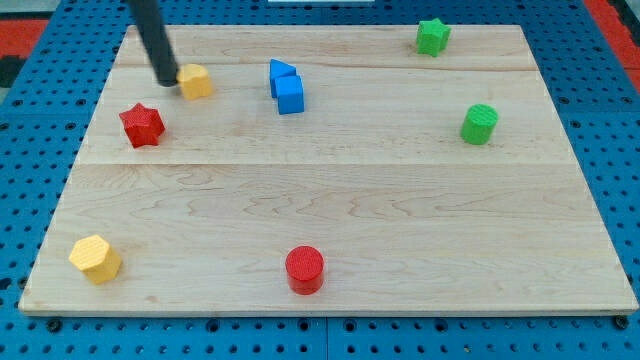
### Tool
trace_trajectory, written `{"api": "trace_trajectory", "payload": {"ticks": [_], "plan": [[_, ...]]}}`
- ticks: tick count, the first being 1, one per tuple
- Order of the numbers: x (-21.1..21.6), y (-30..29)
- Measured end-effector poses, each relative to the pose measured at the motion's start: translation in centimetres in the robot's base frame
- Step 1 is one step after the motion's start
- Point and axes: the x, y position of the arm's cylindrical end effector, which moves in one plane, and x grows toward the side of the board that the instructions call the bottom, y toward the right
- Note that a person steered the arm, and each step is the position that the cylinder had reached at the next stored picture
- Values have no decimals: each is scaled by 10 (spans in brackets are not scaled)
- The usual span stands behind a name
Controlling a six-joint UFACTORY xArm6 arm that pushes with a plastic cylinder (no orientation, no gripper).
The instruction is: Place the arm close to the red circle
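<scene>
The red circle (304, 269) stands near the bottom edge of the wooden board (380, 210), about the middle. My tip (166, 79) is at the top left of the board, just left of a small yellow block (196, 81) and almost touching it. The tip is far from the red circle, up and to the view's left of it. A red star (142, 125) lies just below the tip.
A blue triangle (281, 72) and a blue cube (290, 95) sit together at top centre. A green star (432, 36) is at the top right, a green cylinder (479, 124) at the right, a yellow hexagon (96, 258) at the bottom left.
</scene>
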Motion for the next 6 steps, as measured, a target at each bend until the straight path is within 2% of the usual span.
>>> {"api": "trace_trajectory", "payload": {"ticks": [1,2,3,4,5,6], "plan": [[0,15],[3,-17],[2,64],[17,76],[89,69],[162,114]]}}
